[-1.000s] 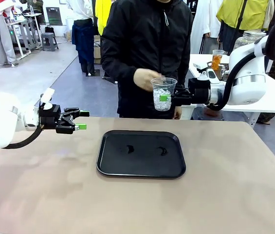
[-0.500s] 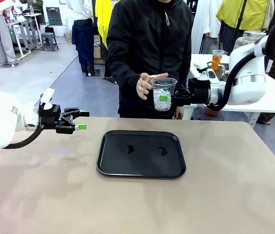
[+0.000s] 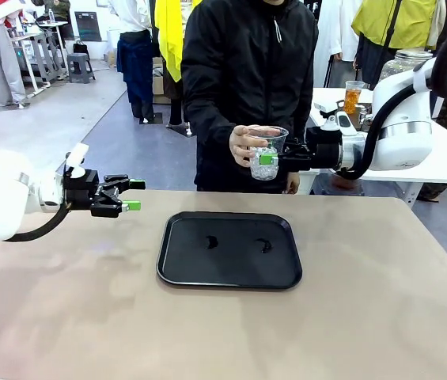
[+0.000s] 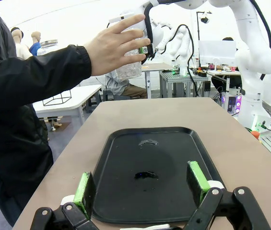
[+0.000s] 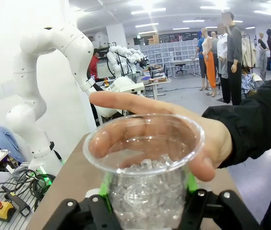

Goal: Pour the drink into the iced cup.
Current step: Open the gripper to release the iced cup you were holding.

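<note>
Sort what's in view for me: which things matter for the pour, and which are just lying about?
In play:
- iced cup, clamped in the right gripper
- person's hand, wrapped around it
- left gripper, open, holding nothing

Lying about:
- black tray on the table
- cup of orange drink on the far white table

No lettering to call out here: nothing on the clear iced cup can be read, its wall is bare plastic over the ice. The black tray carries no print either. Far back at about one o'clock in the right wrist view there is a dark strip under the ceiling lights, but whatever is on it is too small to read.
</note>
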